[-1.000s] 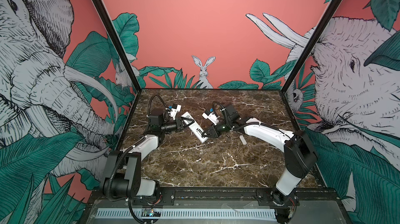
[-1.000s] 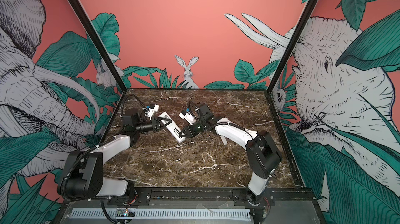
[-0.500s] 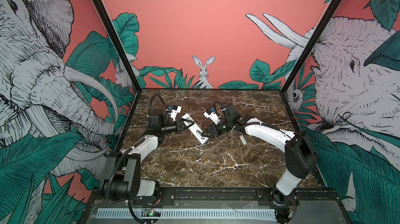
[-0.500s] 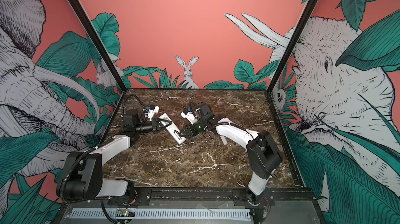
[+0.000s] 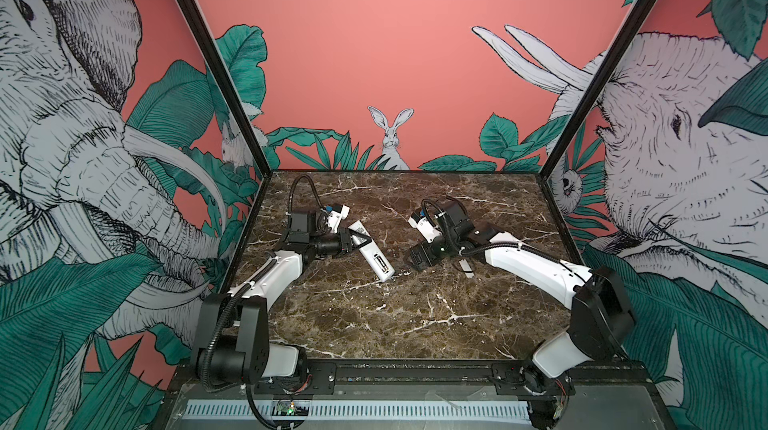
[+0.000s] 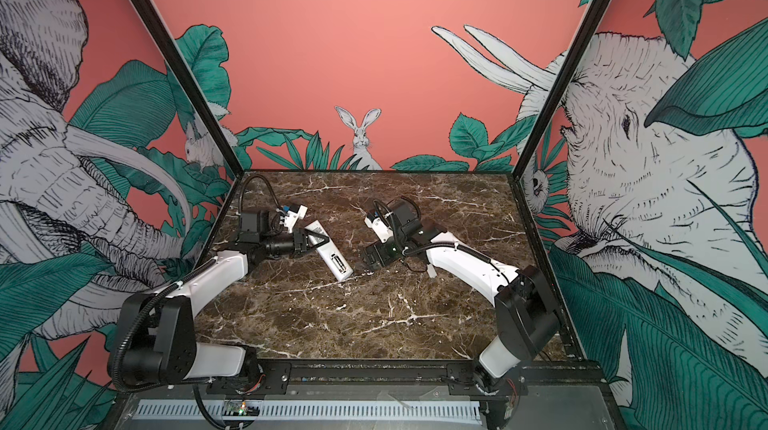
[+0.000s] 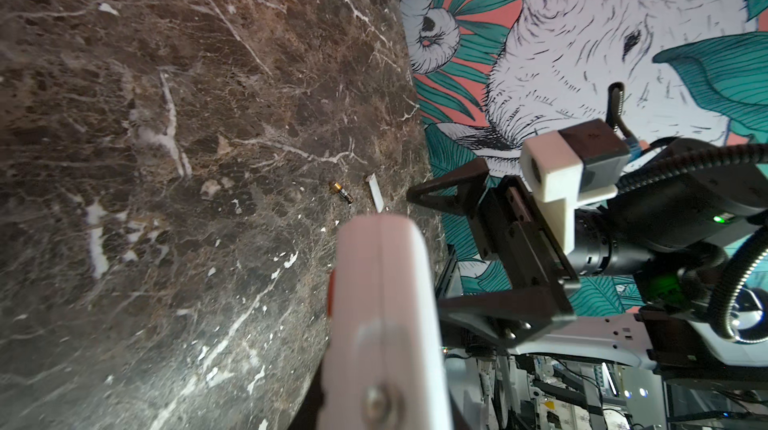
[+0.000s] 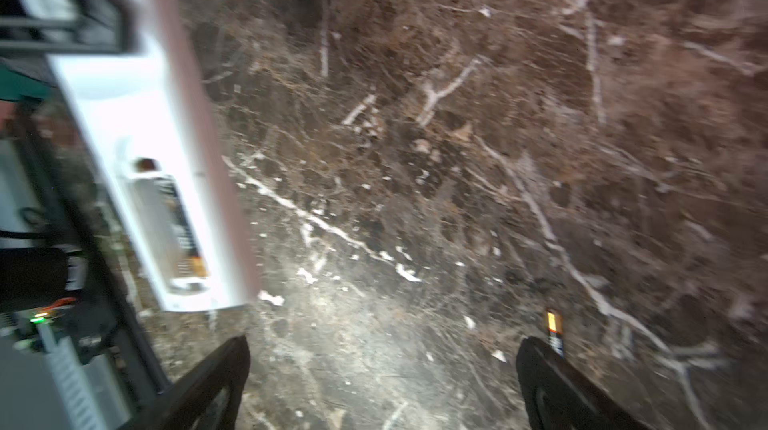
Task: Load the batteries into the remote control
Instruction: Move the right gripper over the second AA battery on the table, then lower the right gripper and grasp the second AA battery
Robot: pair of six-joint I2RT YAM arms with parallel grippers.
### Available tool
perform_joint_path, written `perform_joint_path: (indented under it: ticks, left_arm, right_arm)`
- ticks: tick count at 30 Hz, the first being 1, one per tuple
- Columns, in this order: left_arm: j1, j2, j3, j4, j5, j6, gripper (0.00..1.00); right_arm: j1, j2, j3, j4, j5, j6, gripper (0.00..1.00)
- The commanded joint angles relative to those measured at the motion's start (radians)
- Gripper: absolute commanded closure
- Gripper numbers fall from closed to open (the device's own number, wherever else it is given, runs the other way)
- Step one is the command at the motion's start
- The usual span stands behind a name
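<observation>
Top views both show the left gripper (image 5: 358,238) clamped on the remote control (image 5: 372,254), whose open battery bay faces up. Left wrist view: a battery (image 7: 341,192) lies beyond the remote control's end, beside a white cover strip (image 7: 375,193). Right wrist view: the right gripper (image 8: 382,374) gapes wide near the remote control, one battery seated in the bay (image 8: 183,232).

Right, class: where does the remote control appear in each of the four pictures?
In a top view: the remote control slants left of centre, clamped in the left gripper.
In a top view: again left of centre.
Left wrist: blurred white bar in the picture's lower middle.
Right wrist: white bar along the picture's left side.
Shared landmark: the brown marble table.
</observation>
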Motion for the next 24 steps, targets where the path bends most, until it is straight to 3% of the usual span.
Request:
perform_joint_path:
  ticks: [1, 7, 24]
  left_arm:
    - [-0.005, -0.040, 0.024, -0.135, -0.015, 0.094, 1.00]
    - [-0.006, -0.047, 0.001, -0.108, -0.005, 0.081, 0.99]
    - [-0.005, -0.030, -0.012, -0.063, 0.011, 0.071, 0.99]
  right_arm:
    - [-0.007, 0.017, -0.026, -0.070, 0.228, -0.103, 0.02]
    - [-0.032, 0.131, -0.015, -0.109, 0.312, -0.151, 0.16]
    - [-0.106, 0.271, 0.017, -0.070, 0.242, -0.184, 0.35]
